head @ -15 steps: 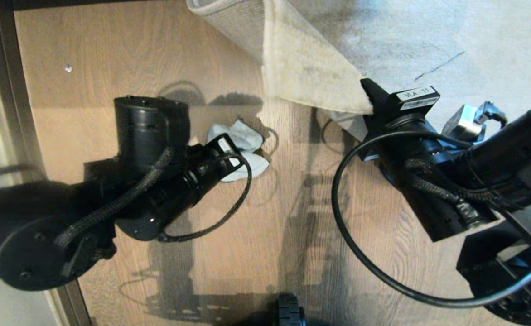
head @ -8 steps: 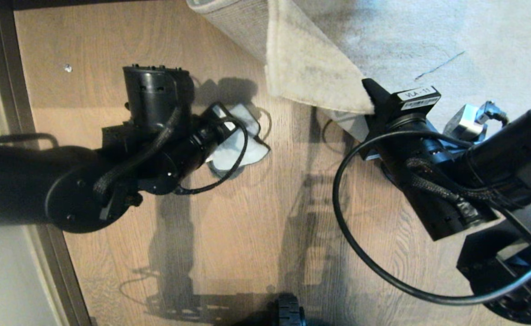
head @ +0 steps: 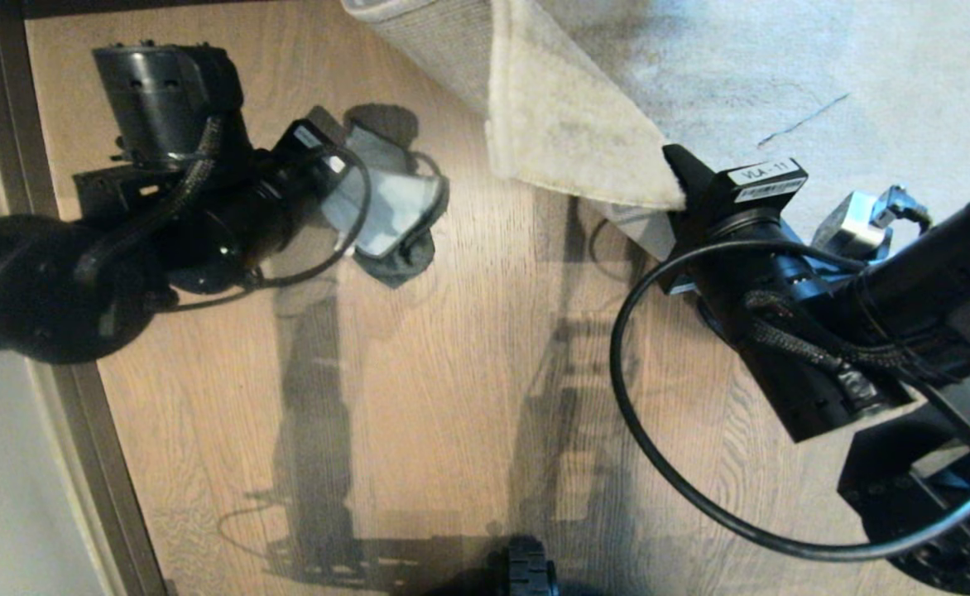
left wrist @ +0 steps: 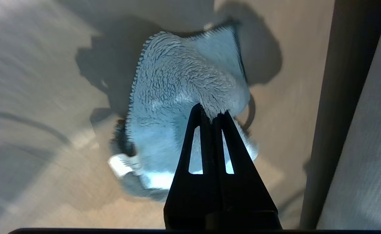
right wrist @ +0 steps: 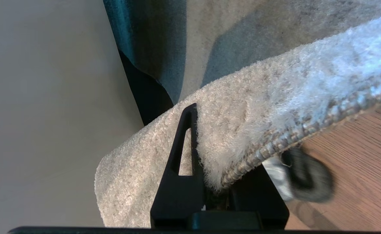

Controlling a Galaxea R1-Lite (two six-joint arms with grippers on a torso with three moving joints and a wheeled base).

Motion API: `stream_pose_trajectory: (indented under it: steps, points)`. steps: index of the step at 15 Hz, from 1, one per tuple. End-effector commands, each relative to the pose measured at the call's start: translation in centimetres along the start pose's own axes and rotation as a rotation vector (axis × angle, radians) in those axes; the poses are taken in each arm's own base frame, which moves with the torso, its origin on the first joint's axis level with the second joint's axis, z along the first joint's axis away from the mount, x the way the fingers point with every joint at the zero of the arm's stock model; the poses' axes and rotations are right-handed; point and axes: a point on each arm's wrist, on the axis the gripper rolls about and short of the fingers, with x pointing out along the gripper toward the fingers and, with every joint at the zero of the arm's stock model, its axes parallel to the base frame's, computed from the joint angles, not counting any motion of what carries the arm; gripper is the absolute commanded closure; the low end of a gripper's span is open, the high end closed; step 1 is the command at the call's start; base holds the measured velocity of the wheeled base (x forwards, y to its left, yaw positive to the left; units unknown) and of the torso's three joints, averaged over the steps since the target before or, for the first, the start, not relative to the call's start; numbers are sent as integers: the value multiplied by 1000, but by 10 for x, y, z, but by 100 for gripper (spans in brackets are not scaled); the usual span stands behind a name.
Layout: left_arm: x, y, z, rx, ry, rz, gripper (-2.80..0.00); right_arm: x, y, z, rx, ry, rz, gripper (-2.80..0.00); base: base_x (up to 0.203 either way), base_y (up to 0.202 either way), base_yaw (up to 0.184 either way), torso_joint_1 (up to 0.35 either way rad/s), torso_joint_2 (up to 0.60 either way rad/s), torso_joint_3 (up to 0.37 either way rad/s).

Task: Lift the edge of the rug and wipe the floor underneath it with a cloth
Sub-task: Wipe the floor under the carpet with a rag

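Note:
My left gripper (head: 338, 175) is shut on the pale grey-blue cloth (head: 387, 207), pinching a fold of it between the fingertips (left wrist: 199, 112). The cloth (left wrist: 177, 94) hangs low over the wood floor (head: 452, 397) near the left of the bared patch; I cannot tell whether it touches. My right gripper (head: 677, 180) is shut on the rug edge (head: 568, 141) and holds the corner raised and folded back, so the tan backing (head: 435, 50) shows. One finger (right wrist: 185, 139) lies on the pile (right wrist: 258, 97); the other is hidden under it.
A dark baseboard strip (head: 17, 149) runs down the left side beside a pale wall. A small white speck (head: 124, 124) on the floor at the far left is now hidden by the left arm. The right arm's cable (head: 642, 447) loops over the floor. A base wheel (head: 530, 571) shows at the near edge.
The left arm has swung away and to the left, carrying the cloth across the floor from the middle toward the far left. The right gripper has kept still with the rug edge raised.

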Motion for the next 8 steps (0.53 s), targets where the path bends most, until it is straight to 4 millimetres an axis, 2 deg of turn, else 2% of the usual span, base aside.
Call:
stream_pose_trajectory:
  steps: [1,5,8]
  points:
    - [-14,3,33,-30,-81,1,0,0,5,2,30,-18,40,0,0,0,0,0,0,0]
    - [-43,28,57,-16,-120,72,0,0,6,2,35,-17,44,0,0,0,0,0,0,0]
    - [-75,53,55,40,-104,118,0,1,6,2,42,-15,48,0,0,0,0,0,0,0]
